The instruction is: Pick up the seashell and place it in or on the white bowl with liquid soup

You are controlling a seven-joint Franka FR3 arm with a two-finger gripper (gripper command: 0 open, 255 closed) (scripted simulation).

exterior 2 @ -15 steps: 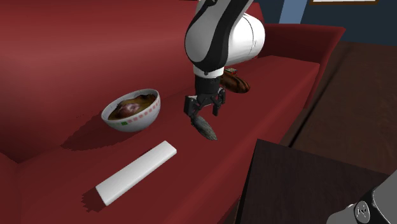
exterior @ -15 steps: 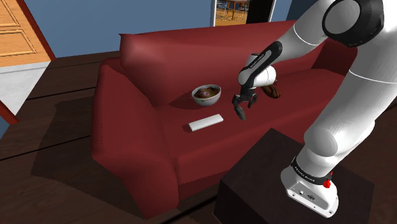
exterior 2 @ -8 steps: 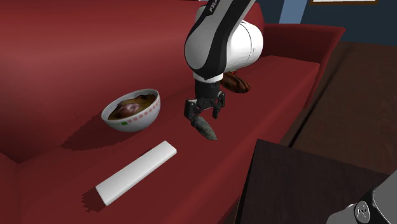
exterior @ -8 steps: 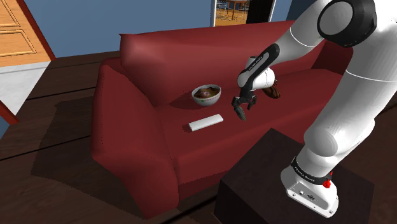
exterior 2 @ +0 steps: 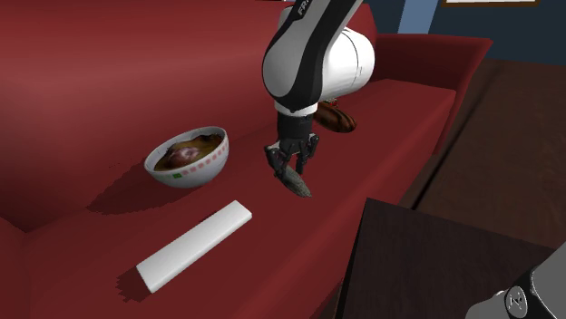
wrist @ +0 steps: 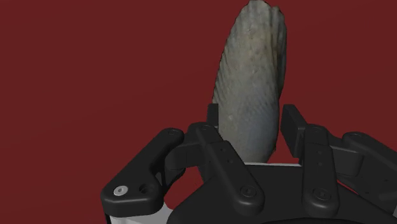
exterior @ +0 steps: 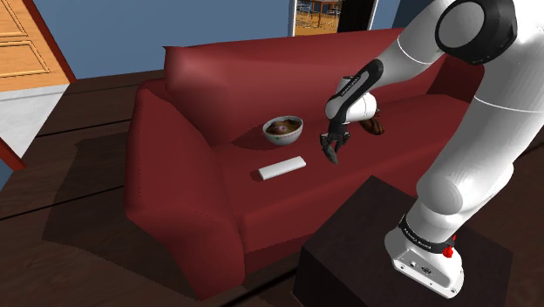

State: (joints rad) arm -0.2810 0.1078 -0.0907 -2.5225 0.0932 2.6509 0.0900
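Narrowing since before, gripper [exterior 2: 292,167] is now open around the seashell [exterior 2: 297,185] lying centre-frame on the sofa [exterior 2: 91,91], right of the bowl [exterior 2: 192,172]; light, stiff, likely brittle, best pinched across its narrow width.

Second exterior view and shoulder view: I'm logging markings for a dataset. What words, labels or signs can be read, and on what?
"FR": white letters on the black forearm, cut off by the second exterior view's top edge.
Same lettering in the shoulder view: too small to read.
Base band lettering: too small to read.
Round emblem: a sign, not readable.
Bowl, seashell: no text.
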